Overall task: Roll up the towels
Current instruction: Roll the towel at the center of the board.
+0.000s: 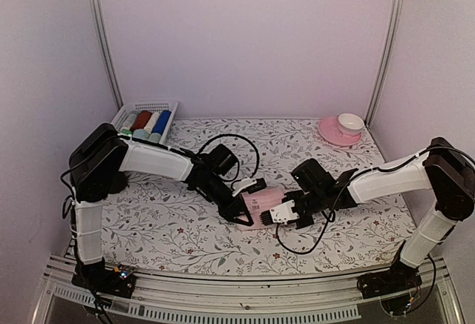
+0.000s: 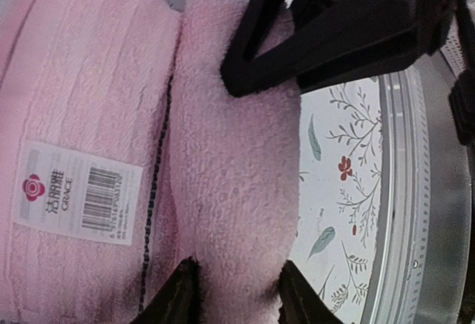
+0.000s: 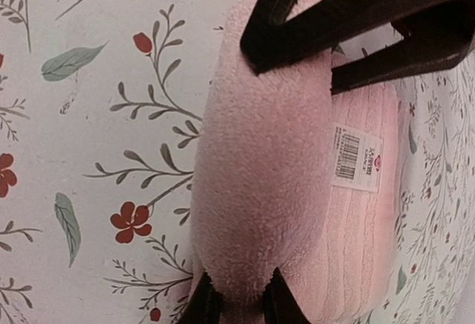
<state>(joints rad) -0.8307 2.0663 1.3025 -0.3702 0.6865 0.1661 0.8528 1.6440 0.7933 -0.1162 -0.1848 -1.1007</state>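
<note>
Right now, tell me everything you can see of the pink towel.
The pink towel is pale, fluffy terry with a ribbed band and a white barcode label. It lies partly rolled on the floral tablecloth. The right gripper pinches one end of the roll; the left gripper straddles the other.

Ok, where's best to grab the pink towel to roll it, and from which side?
Probably the thick rolled edge of the pink towel, on its near side, coming from above and straddling the roll. That fold stands up rounded and plump; the labelled part lies flat on the table, with nothing to pinch.
</note>
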